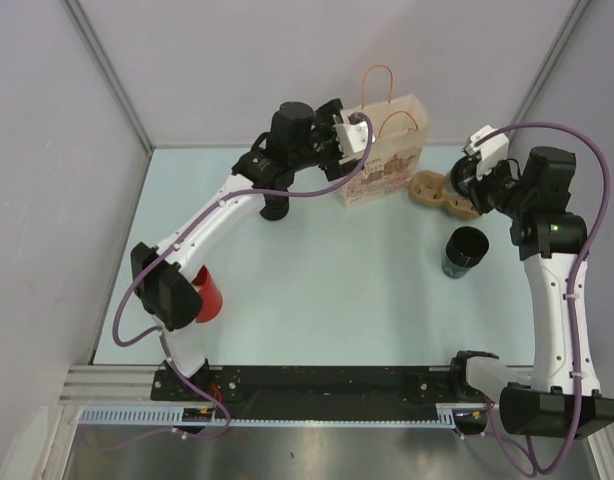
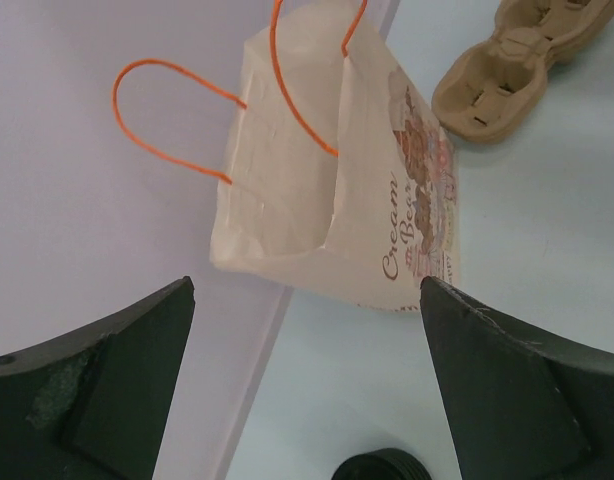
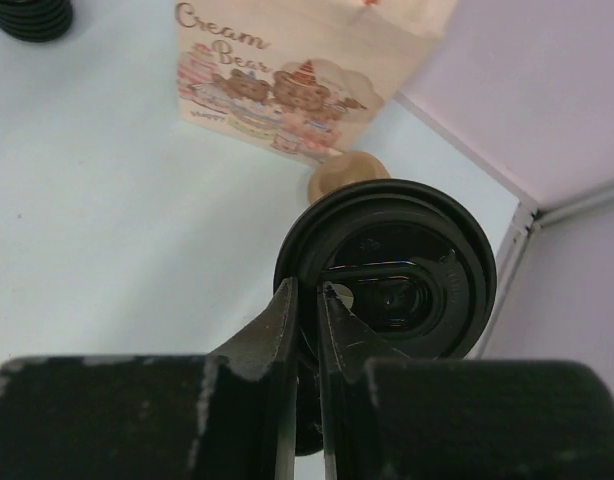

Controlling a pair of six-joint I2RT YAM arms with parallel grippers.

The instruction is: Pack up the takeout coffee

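Red cup (image 1: 209,296) sits beside the left arm's elbow. Left gripper (image 1: 357,132), jaws spread wide, hovers at the open paper bag (image 1: 387,155). Cardboard cup carrier (image 1: 439,192) lies just right of the bag. Right gripper (image 3: 307,298) clamps the rim of a black lid (image 3: 432,250) above the carrier; black cup (image 1: 464,250) stands nearby.

The bag (image 1: 387,165) stands close to the back wall (image 1: 237,70), the tray (image 1: 427,188) just right of it; the black cup stands before the tray.
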